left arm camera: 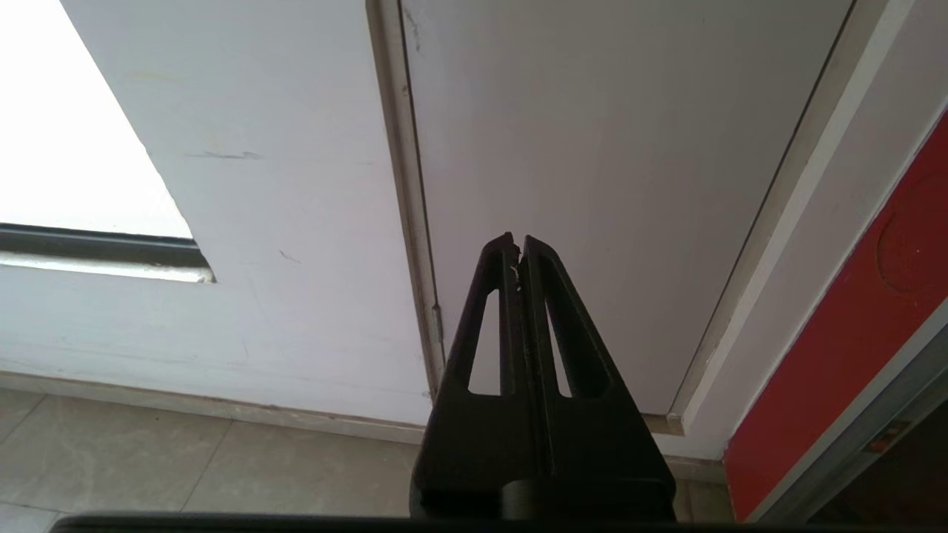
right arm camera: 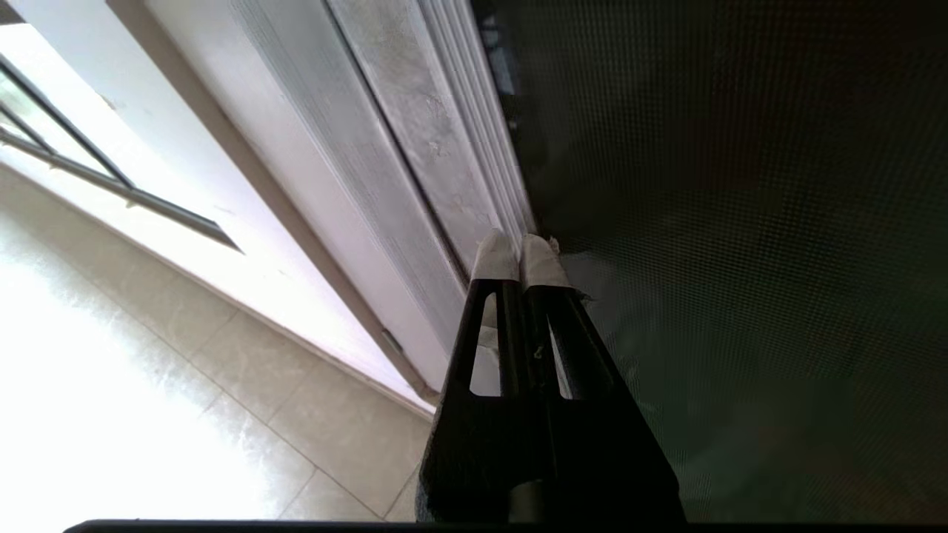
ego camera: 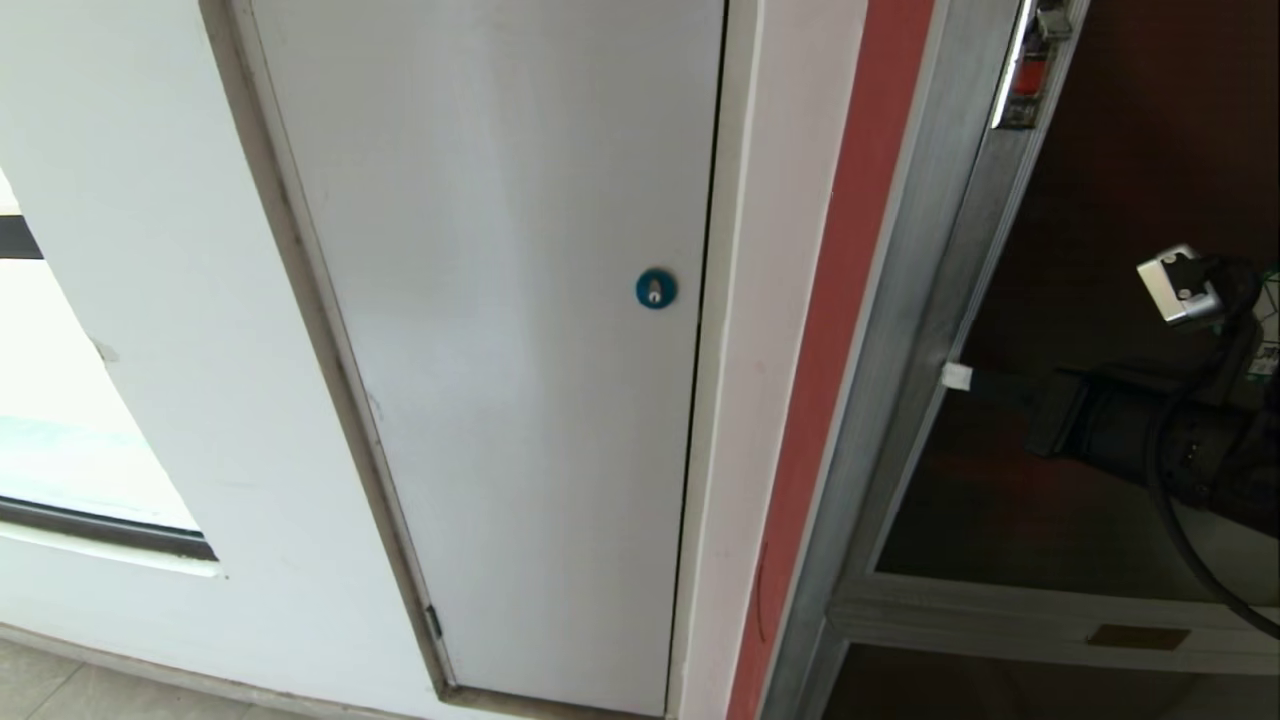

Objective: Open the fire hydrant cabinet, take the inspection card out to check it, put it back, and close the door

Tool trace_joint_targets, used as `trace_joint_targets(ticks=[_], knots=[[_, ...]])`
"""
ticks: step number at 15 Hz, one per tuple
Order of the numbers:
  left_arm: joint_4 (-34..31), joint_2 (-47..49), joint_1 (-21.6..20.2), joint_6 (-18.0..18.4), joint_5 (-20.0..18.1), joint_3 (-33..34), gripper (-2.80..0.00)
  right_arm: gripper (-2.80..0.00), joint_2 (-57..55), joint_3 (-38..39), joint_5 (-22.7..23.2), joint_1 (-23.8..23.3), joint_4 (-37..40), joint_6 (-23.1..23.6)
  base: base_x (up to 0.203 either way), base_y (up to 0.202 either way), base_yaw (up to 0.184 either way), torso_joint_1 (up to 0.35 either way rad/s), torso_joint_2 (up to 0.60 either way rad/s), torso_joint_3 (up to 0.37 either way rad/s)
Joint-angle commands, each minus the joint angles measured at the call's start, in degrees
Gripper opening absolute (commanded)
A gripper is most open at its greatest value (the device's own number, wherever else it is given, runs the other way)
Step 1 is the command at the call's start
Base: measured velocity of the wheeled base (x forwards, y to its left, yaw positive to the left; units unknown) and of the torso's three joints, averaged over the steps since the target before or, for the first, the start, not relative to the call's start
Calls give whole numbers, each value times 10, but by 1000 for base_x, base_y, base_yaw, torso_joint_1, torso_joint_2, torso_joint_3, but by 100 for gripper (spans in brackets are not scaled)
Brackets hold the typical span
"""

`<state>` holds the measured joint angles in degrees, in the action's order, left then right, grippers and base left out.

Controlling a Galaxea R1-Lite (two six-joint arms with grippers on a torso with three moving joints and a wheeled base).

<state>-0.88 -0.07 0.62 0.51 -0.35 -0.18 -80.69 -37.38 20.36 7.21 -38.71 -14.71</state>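
Two tools are in view, and only the right tool [ego camera: 957, 376] is at work. Its white-taped tips are pressed together with nothing held between them, and they are set against the frame edge of the door [ego camera: 1100, 330], where the dark glass meets the aluminium. The door appears shut or nearly so; the red latch [ego camera: 1030, 75] is seen higher up on the same edge. The card is not visible, being presumably inside the cabinet [ego camera: 900, 400]. The opening step is judged to be in hand, or possibly the final closing; which cannot be told. If opening, the edge must next be hooked and drawn outward. The left tool [left arm camera: 518, 248] is parked, closed and empty, facing the grey panel [ego camera: 500, 300].
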Motion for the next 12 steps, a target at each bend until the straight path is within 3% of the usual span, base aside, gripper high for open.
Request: trace_joint_targets(ticks=[1, 8, 12], knots=[[0, 1, 0, 0, 0, 1, -280, -280, 45, 16, 10, 24, 2, -3, 0, 0, 0, 0, 0, 0], [0, 1, 0, 0, 0, 1, -280, -280, 153, 31, 7, 60, 8, -20, 0, 0, 0, 0, 0, 0], [0, 1, 0, 0, 0, 0, -280, -280, 176, -12, 6, 60, 13, -21, 0, 0, 0, 0, 0, 0]])
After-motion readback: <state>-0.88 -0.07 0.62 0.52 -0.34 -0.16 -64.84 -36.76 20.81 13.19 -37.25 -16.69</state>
